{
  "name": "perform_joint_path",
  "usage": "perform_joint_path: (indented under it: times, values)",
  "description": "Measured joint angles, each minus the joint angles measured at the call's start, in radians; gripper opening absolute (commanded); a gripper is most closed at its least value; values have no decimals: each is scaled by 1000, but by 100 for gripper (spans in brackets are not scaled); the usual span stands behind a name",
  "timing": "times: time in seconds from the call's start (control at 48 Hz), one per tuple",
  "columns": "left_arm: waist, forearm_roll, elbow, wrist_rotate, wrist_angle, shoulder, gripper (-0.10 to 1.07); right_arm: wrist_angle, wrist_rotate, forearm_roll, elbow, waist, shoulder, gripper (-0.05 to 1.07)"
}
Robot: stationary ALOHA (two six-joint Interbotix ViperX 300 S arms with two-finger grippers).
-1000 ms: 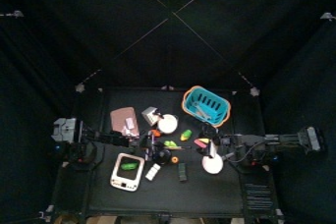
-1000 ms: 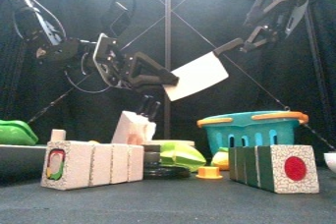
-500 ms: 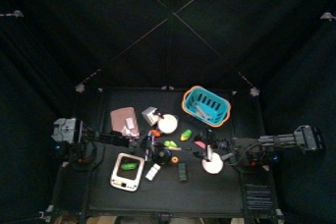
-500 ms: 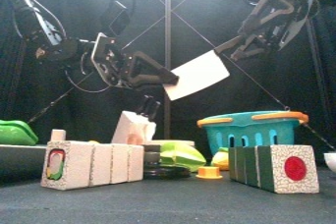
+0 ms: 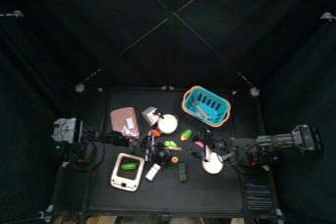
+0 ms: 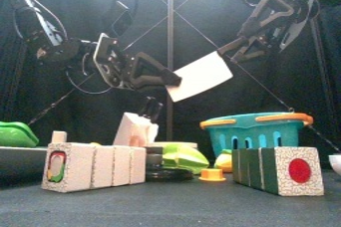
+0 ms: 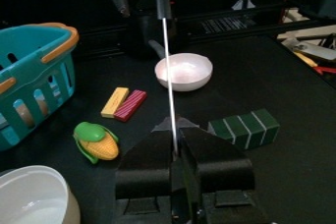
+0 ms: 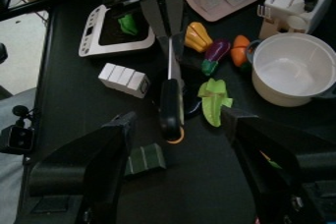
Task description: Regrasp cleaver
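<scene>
White cleaver (image 6: 200, 76) in left fingers (image 6: 138, 72)

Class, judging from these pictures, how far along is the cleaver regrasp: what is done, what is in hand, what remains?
Done: the left gripper holds the cleaver up in the air by its blade. In hand: the right gripper, fingers wide open, hangs at the end of the cleaver's handle. Left: closing on the cleaver and the left gripper letting go.

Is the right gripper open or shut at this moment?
Open. In the right wrist view the right gripper has its jaws spread wide apart, with the end of the cleaver's handle between them.
</scene>
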Motion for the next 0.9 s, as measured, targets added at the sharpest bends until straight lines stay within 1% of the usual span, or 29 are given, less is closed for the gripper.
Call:
perform_joint_path:
  times: [0.125,0.208,0.312,0.479,0.583,0.896]
  values:
    - [0,-38,-2,-2,0,0,40,2,0,3,-2,0,2,97]
    - [-2,-66,-2,-2,0,0,40,2,0,6,0,-3,0,94]
    - [-5,-74,-2,-2,0,0,40,2,0,6,-6,-11,2,86]
    - [-11,-72,-2,2,0,0,40,2,0,8,-9,-23,2,70]
    - [-14,-67,-2,2,0,2,40,2,0,14,-8,-32,2,65]
    - [-11,-63,-2,0,0,2,40,2,0,18,-8,-66,12,62]
